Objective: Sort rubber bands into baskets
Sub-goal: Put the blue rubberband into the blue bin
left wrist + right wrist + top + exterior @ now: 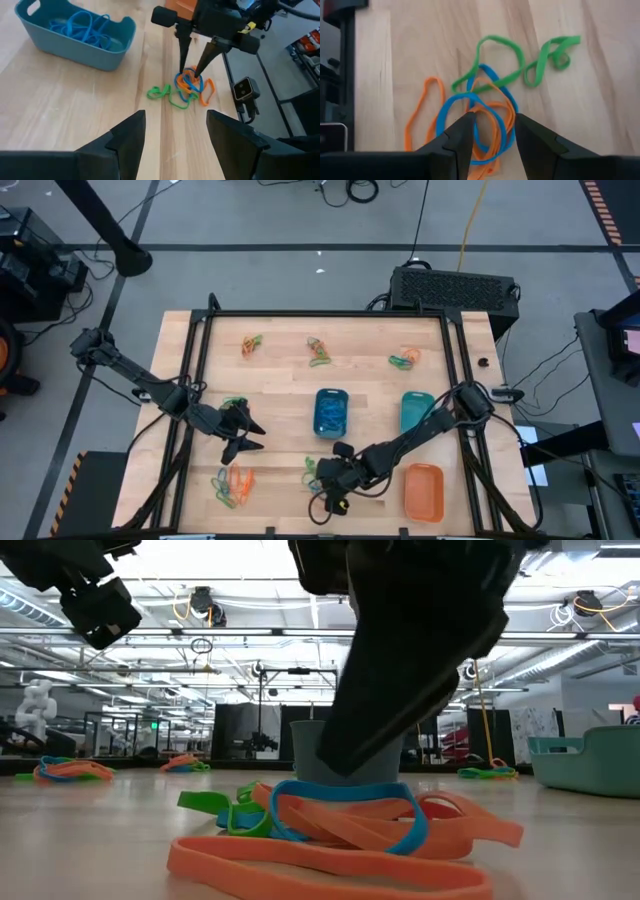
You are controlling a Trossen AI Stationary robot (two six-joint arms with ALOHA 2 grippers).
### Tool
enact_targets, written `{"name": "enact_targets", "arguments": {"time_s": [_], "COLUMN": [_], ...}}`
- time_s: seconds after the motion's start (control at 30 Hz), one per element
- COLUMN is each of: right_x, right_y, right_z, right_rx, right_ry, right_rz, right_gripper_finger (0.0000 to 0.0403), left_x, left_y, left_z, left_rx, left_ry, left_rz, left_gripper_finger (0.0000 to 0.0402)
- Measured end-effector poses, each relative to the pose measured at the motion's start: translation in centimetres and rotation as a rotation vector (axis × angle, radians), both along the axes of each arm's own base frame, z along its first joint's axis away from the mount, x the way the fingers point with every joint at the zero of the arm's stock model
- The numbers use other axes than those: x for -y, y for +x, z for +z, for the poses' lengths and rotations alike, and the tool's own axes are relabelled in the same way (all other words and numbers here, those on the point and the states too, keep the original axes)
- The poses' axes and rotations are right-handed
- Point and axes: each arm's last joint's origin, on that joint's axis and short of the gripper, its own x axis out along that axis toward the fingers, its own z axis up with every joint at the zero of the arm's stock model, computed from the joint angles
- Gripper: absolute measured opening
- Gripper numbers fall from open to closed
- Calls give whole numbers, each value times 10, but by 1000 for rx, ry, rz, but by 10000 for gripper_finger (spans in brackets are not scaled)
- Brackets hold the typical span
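Right under my right gripper (491, 131) lies a tangle of rubber bands (485, 100) near the front edge of the table (280, 380), blue, orange and green loops all knotted over each other. The heap stretches front to back, its green loops (167, 95) trailing out toward the back of the table and the orange ones (420, 117) lying on the other side, toward the front edge. My right fingers are spread a little and point down at a slant into the pile, one tip on either side of a blue loop (470, 122) and an orange strand; I can't tell if they touch the wood, since the tips bury themselves in the bands. From table height the pile fills the foreground and my gripper's dark body blocks most of what is behind it.

The blue basket (332, 412) stands just behind the pile with its long axis running front to back and a bundle of blue bands (82, 27) inside. The teal basket (415, 412) stands to its right, also lengthwise front to back; the orange basket is at the front right, partly cut off in my left wrist view.

My left gripper (243, 434) hangs half open over the left side of the table, facing the pile. More mixed clumps (233, 485) lie at front left and three along the back (318, 352), too small to sort out colour by colour.
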Motion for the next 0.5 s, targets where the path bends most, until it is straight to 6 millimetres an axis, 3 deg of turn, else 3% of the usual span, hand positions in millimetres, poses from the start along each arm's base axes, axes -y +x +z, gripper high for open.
{"name": "enact_targets", "arguments": {"time_s": [0.3, 0.5], "right_x": [-3, -2], "right_y": [-2, -1], "right_z": [-15, -16], "right_rx": [-47, -44], "right_ry": [-28, -39], "right_rz": [12, 25], "right_gripper_finger": [130, 84], "left_x": [0, 0], "left_y": [0, 0], "left_z": [0, 0], "left_rx": [-9, -15], "left_ry": [-45, -66], "left_rz": [31, 43], "left_gripper_finger": [217, 217]}}
